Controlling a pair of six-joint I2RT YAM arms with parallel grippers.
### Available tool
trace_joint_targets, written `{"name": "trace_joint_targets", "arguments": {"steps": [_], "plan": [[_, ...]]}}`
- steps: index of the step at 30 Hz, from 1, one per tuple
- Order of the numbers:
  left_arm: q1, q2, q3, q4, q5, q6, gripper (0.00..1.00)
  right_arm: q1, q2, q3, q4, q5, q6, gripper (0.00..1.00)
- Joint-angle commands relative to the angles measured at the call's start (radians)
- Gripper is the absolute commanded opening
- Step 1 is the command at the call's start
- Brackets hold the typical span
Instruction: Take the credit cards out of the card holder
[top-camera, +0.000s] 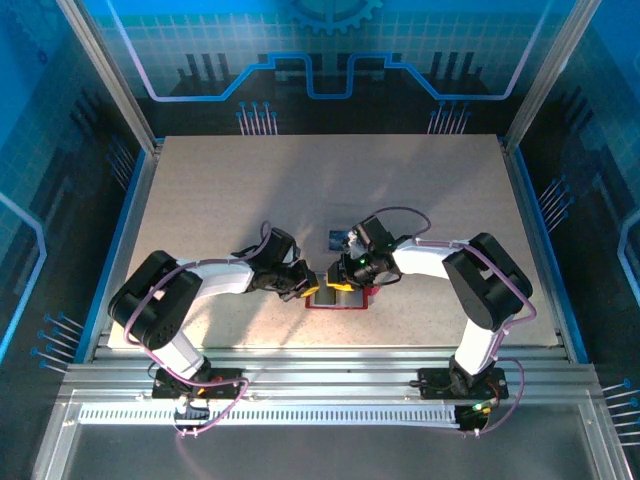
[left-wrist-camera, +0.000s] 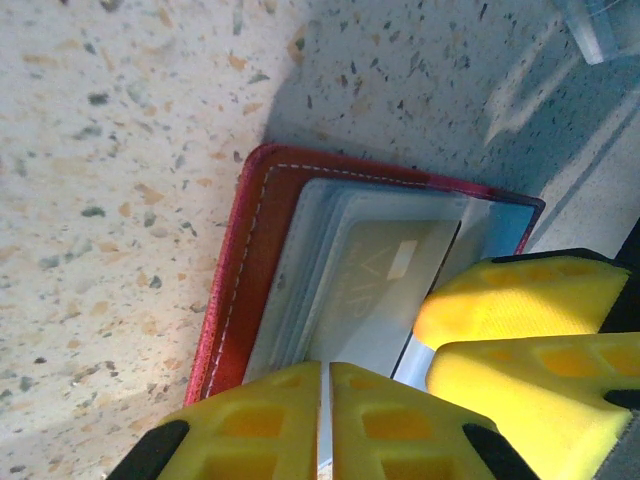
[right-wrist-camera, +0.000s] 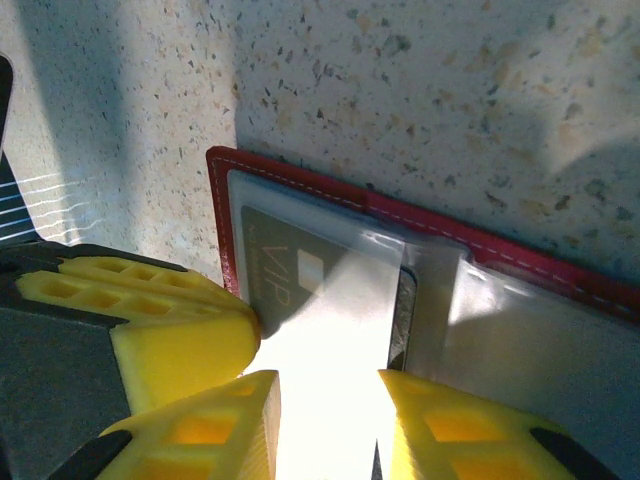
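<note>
**Holder** (top-camera: 340, 302): red, book-style, lying open on the speckled surface (top-camera: 300, 190) between the two arms.

- **Top view:** we also log a blue card (top-camera: 340, 237) lying loose on the surface just beyond the holder.
- **Left wrist view:**
  - Red leather-look cover with white stitching and a rounded corner.
  - Stacked clear glossy sleeves (left-wrist-camera: 300, 290) inside it.
  - A dark VIP card (left-wrist-camera: 390, 270) under the plastic.
- **Left claw** (left-wrist-camera: 325, 390): yellow pads with moulded hollows, pressed together at the holder's left edge.
- **Right wrist view:** this adds the fold and the second sleeved half.
- **Right claw** (right-wrist-camera: 330, 410): pads stand apart either side of a glaring pale strip. We cannot tell whether they pinch it.
- **Both claws:** they sit just beside each other.
</note>
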Motion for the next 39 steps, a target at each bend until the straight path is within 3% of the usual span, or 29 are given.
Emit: {"name": "trace_joint_targets", "arguments": {"steps": [1,20,39], "plan": [[0.010,0.004,-0.006,-0.004,-0.005,0.018,0.12,0.014,0.016,0.015,-0.037,0.006,-0.024,0.32],[0.010,0.002,-0.005,-0.007,-0.003,0.018,0.12,0.017,-0.020,0.039,-0.142,0.084,-0.074,0.36],[0.010,-0.006,0.008,-0.014,-0.003,0.020,0.12,0.011,-0.034,0.090,-0.203,0.081,-0.110,0.36]]}}
